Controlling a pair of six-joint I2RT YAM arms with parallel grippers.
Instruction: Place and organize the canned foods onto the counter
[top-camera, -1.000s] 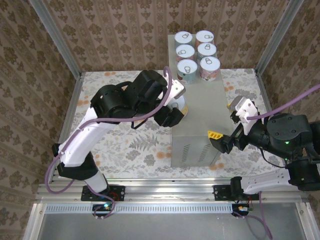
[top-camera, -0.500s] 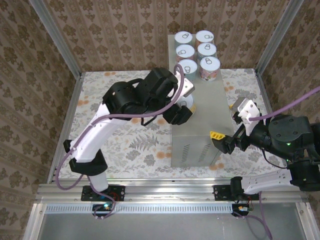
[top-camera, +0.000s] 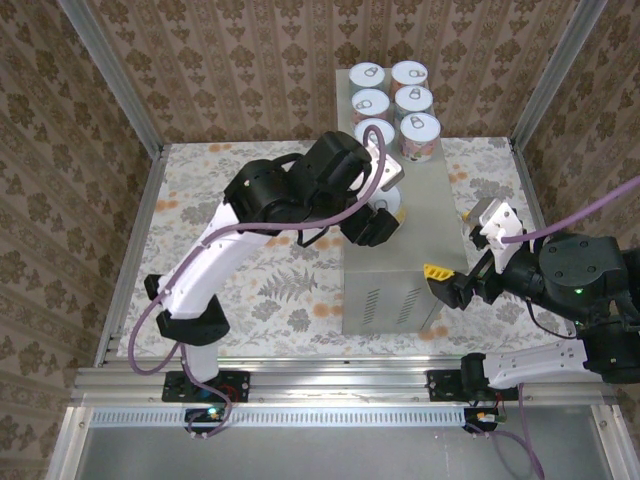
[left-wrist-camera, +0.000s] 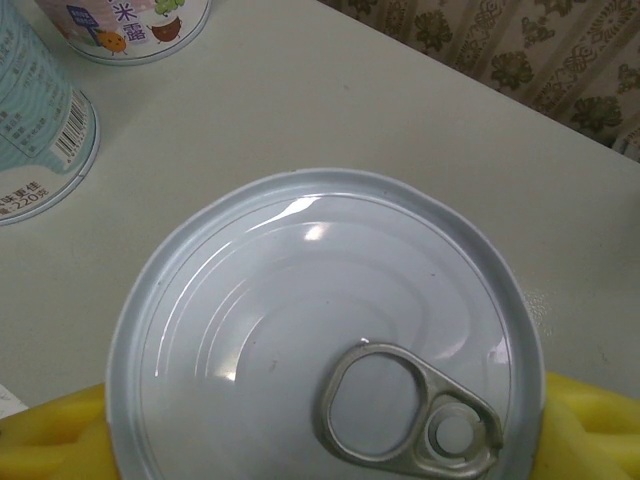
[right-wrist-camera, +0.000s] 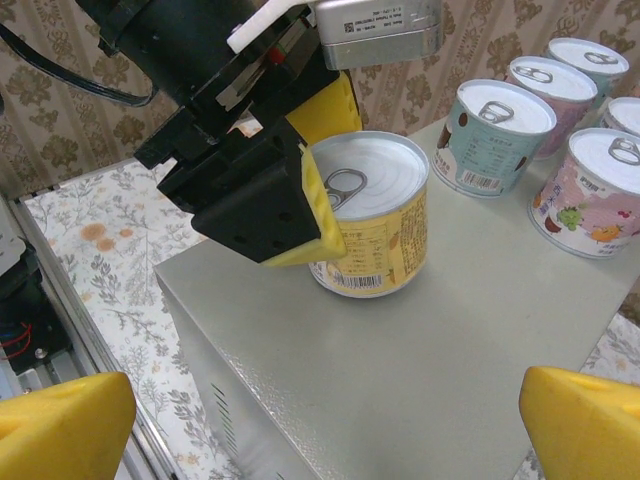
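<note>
My left gripper (top-camera: 379, 214) is shut on a yellow-labelled can (right-wrist-camera: 378, 222), its yellow pads (right-wrist-camera: 322, 222) pressed on either side. This can stands upright on the grey counter (top-camera: 400, 270), just short of the other tins. Its pull-tab lid (left-wrist-camera: 330, 330) lies right under the left wrist camera. Six more cans stand in two rows at the counter's far end, among them a teal one (right-wrist-camera: 490, 135) and a pinkish one (right-wrist-camera: 595, 190). My right gripper (top-camera: 447, 282) hovers open off the counter's near right corner, nothing between its pads (right-wrist-camera: 60, 425).
The counter's near end face has vent slots (top-camera: 385, 305). Floral-patterned floor (top-camera: 270, 280) spreads to the left of the counter, with a narrow strip on the right. Aluminium frame posts (top-camera: 110, 75) and patterned walls close the space in.
My left arm has carried the yellow-labelled can from the counter's left edge rightward and farther in, toward the standing cans. The right gripper has shifted slightly right.
</note>
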